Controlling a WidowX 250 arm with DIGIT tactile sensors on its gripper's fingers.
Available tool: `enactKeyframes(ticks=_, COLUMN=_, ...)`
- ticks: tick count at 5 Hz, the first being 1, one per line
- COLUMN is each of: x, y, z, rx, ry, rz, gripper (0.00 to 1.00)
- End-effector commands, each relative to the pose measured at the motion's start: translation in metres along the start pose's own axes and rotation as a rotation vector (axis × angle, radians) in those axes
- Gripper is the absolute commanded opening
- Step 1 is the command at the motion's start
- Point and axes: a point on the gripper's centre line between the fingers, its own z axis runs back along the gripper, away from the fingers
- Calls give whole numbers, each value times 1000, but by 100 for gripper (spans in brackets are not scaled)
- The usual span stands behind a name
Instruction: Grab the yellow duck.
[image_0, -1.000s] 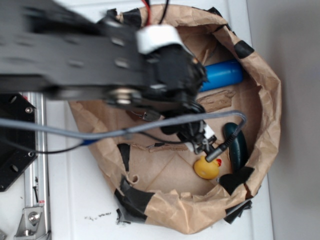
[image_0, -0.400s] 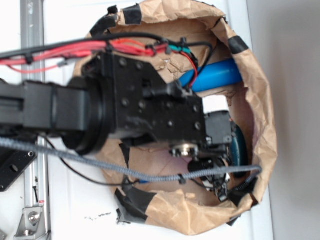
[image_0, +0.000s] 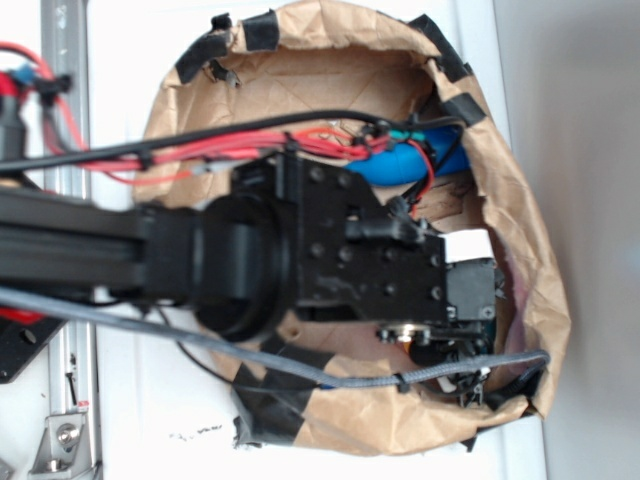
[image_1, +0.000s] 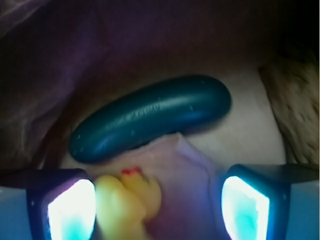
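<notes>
Since 1 s ago the arm has shifted sideways over the paper bag (image_0: 520, 190) and dropped into its lower right corner; 0.4 s ago it sat higher and further left. The gripper (image_1: 157, 200) is now down at object level, which I judge to be the final approach before closing.

The fingers (image_1: 70, 207) are spread, with nothing pinched. The duck (image_1: 127, 200) lies between them, close against the left-hand pad in the wrist view, with a wide gap to the other. Its red beak points toward the dark green oblong object (image_1: 150, 117) just beyond it. Closing may push the duck sideways before gripping.

In the exterior view the arm hides the duck entirely and part of the blue pin (image_0: 400, 165). The duck's lower body is cut off in the wrist view.
</notes>
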Motion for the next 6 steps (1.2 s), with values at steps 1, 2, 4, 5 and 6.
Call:
enactKeyframes(ticks=1, x=-18, y=6, z=-2, rx=16, ry=58, rz=-73, gripper=100)
enactKeyframes(ticks=2, x=-23, y=11, z=15, rx=8, ry=116, rz=-72, gripper=0)
enactKeyframes(ticks=4, x=-30, y=15, z=29, rx=26, ry=106, rz=-109, gripper=0)
enactKeyframes(ticks=5, x=-25, y=17, z=42, rx=27, ry=75, rz=-132, gripper=0)
enactKeyframes(ticks=6, x=-14, y=26, z=86, rx=18, ry=7, rz=-138, gripper=0)
